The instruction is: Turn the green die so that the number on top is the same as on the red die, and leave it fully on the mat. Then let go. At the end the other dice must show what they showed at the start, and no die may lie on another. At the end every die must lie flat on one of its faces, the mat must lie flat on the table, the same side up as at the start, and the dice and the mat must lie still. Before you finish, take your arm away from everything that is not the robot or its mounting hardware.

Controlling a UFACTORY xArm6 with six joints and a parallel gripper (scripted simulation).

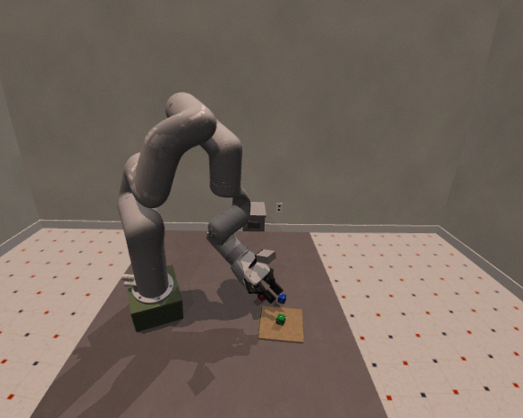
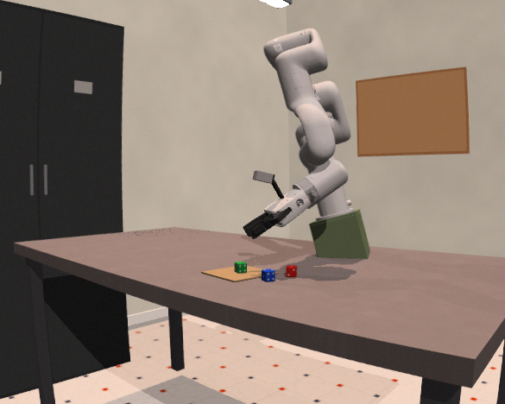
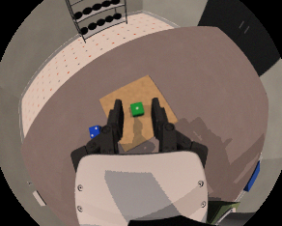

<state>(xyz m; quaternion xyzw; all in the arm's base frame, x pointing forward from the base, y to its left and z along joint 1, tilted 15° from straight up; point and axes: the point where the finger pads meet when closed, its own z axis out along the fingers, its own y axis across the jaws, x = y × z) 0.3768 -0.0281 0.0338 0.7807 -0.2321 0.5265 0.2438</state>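
Note:
The green die (image 1: 281,319) (image 2: 240,267) (image 3: 137,109) lies flat on the tan mat (image 1: 292,333) (image 2: 219,273) (image 3: 147,84). Its face toward the wrist camera shows one white pip. The red die (image 1: 261,296) (image 2: 291,271) lies on the table beside the mat, partly hidden by the gripper in the top view; the number on its top is too small to read. My gripper (image 1: 275,296) (image 2: 249,232) (image 3: 136,106) is partly open and empty. It is tilted and hangs above the table, higher than the green die, which shows between the fingers in the wrist view.
The blue die (image 1: 282,298) (image 2: 268,274) (image 3: 94,130) lies on the table just off the mat's edge, near the red die. The arm's green base block (image 1: 156,310) (image 2: 341,238) stands on the table farther off.

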